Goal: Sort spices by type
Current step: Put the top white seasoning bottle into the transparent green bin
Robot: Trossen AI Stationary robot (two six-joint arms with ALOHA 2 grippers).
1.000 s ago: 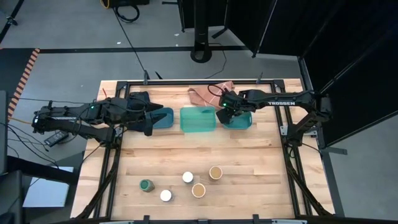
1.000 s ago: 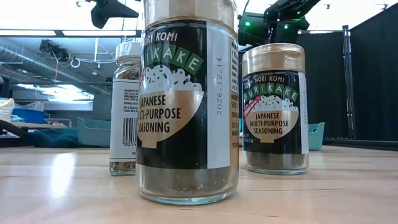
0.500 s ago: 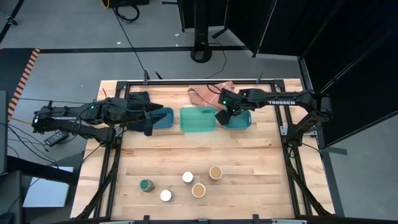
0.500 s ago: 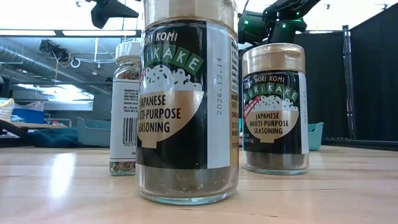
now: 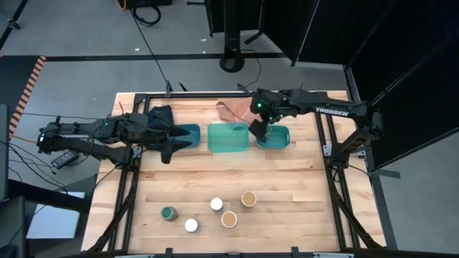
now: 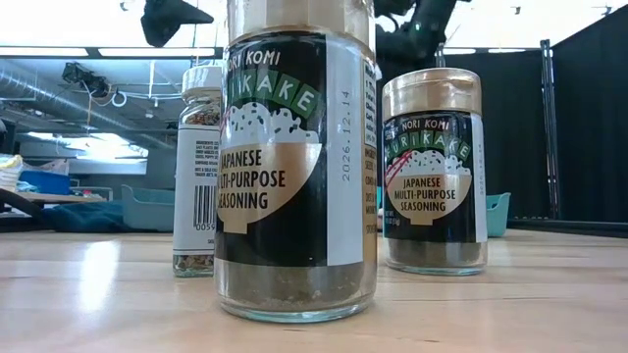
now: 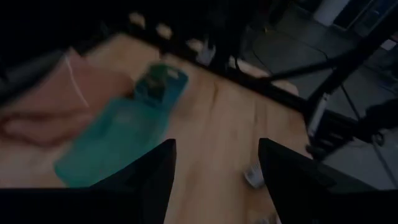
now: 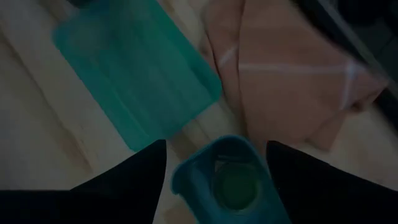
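Observation:
Five spice jars stand upright on the table's near half: a green-lidded one (image 5: 168, 213), two white-lidded (image 5: 216, 203) (image 5: 191, 225) and two tan-lidded (image 5: 249, 198) (image 5: 229, 218). Another green-lidded jar (image 8: 233, 186) stands in the right teal tray (image 8: 193, 171). My right gripper (image 8: 216, 146) hangs open above that tray (image 5: 281, 136), a finger on either side in the wrist view, touching nothing. My left gripper (image 5: 168, 143) is open by the left tray (image 5: 189, 134), with nothing between its fingers (image 7: 163, 155).
A middle teal tray (image 5: 228, 137) lies between the other two. A pink cloth (image 5: 233, 109) lies behind it at the far edge. A black frame borders the table. In the low view two furikake jars (image 6: 294, 176) (image 6: 434, 172) and a white-lidded jar (image 6: 201, 167) stand close.
My right gripper has risen straight up from the right tray and rolled about its own axis; the green-lidded jar stays in the tray. My left gripper has turned a little in place.

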